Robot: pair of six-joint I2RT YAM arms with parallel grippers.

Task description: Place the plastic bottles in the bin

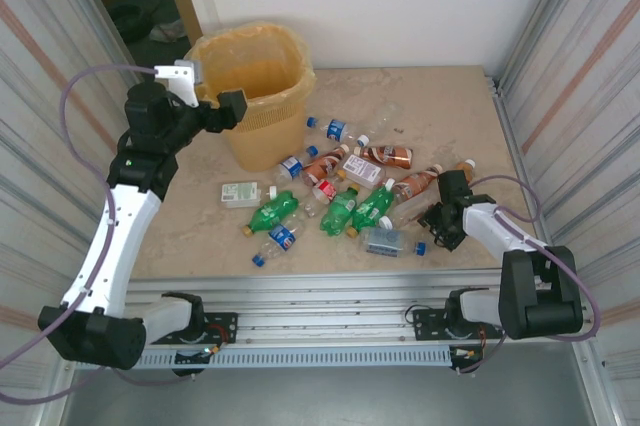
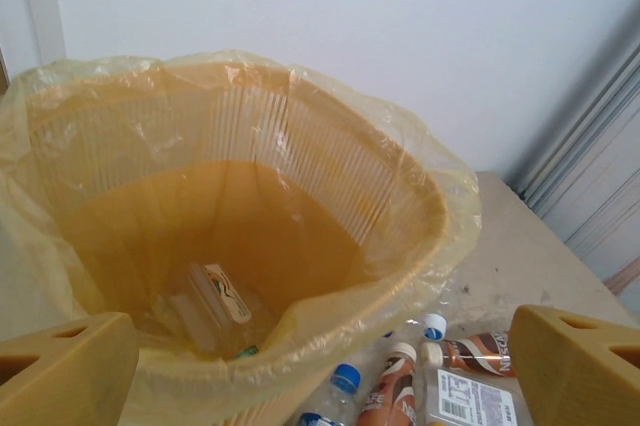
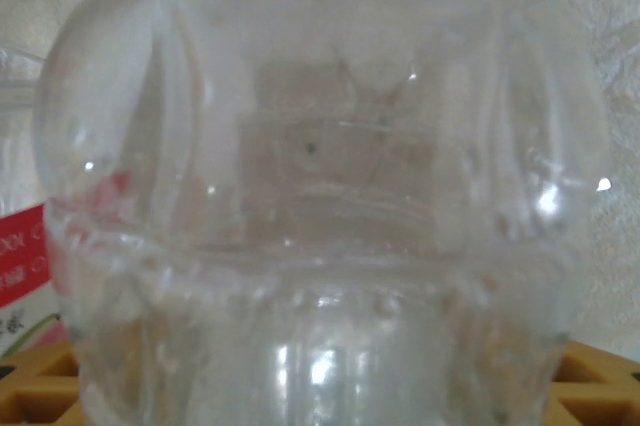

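1. The plastic bottles lie in a loose heap on the table, just in front of the bin and to its right. Green, brown-labelled and blue-capped ones lie side by side, nearly all in full view.
2. A labelled bottle lies on the bin's floor. It is dim through the liner, and its lower end is cut off by the near rim.
3. The bin stands at the table's far left, its liner folded over the rim.
4. The left gripper hangs above the bin's near rim. In the wrist view its fingers are spread wide with nothing between them, and only their tips show at the bottom corners.
5. The right gripper sits low at the heap's right edge. A clear bottle looms blurred between its fingers, of which only corners show. I cannot tell whether they pinch it.
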